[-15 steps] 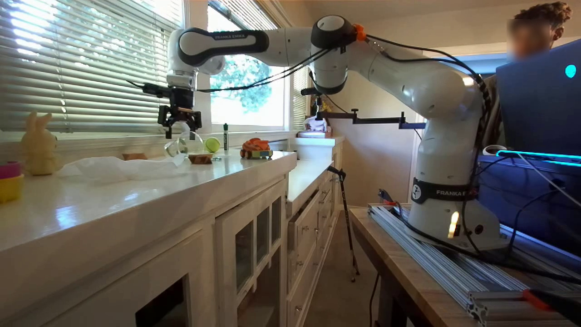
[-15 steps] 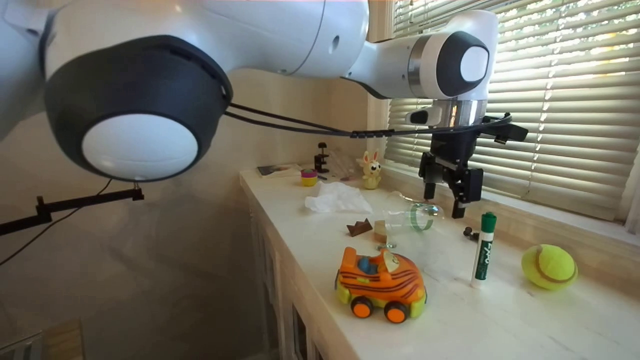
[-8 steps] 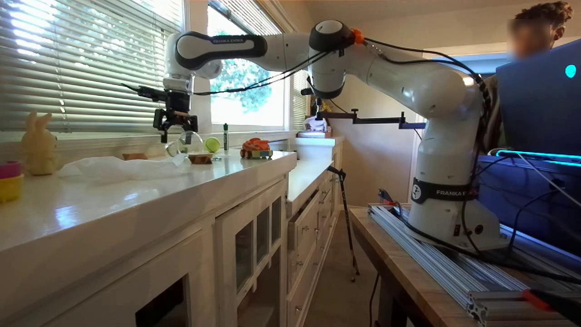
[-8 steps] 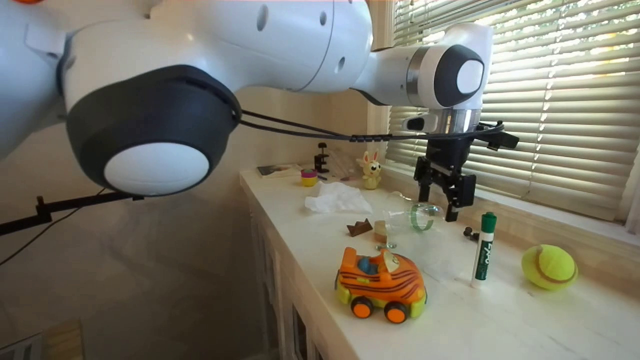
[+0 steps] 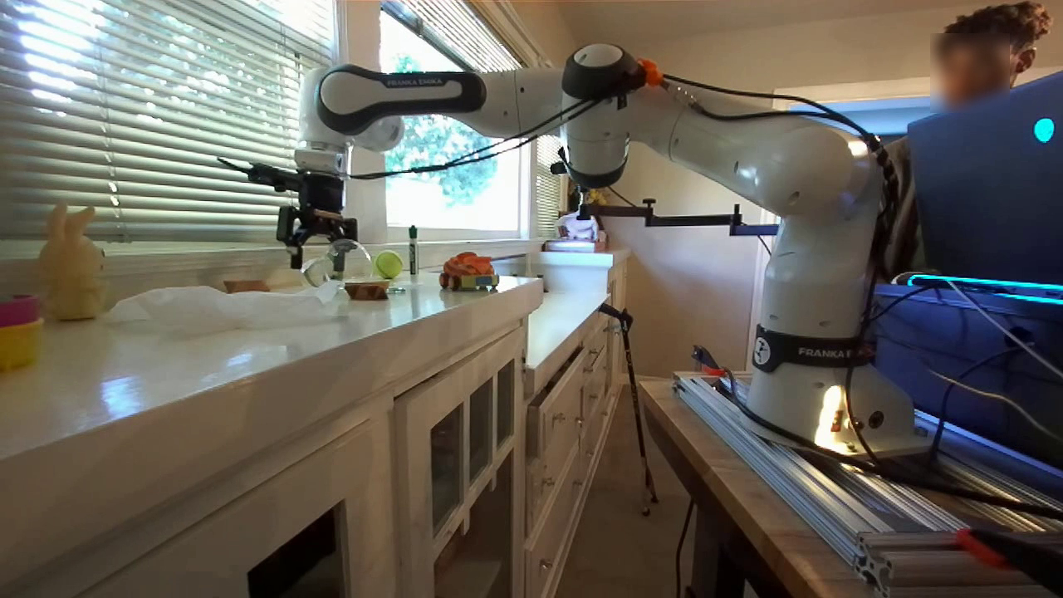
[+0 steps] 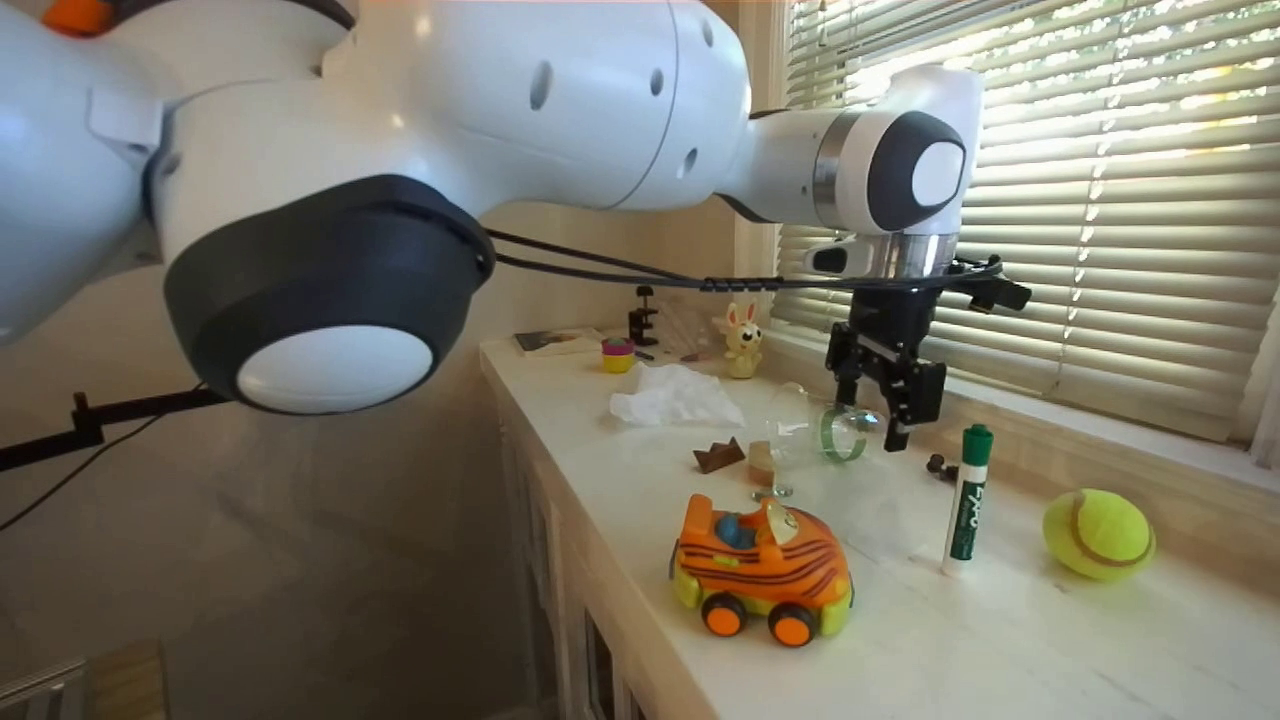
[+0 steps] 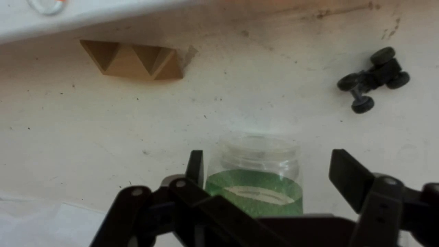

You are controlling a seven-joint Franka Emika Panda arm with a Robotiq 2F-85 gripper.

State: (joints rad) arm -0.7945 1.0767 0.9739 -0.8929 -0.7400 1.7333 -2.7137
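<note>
The clear, green-banded jar lies on its side — long axis across the bench, mouth towards the window blinds — fingers spread wide either side.

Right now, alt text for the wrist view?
Open pincer framing a green-banded clear jar, seen against a whitish countertop. A brown zigzag block lies upper left, a small black wheeled chassis upper right, part of a white sheet lower left.
</note>
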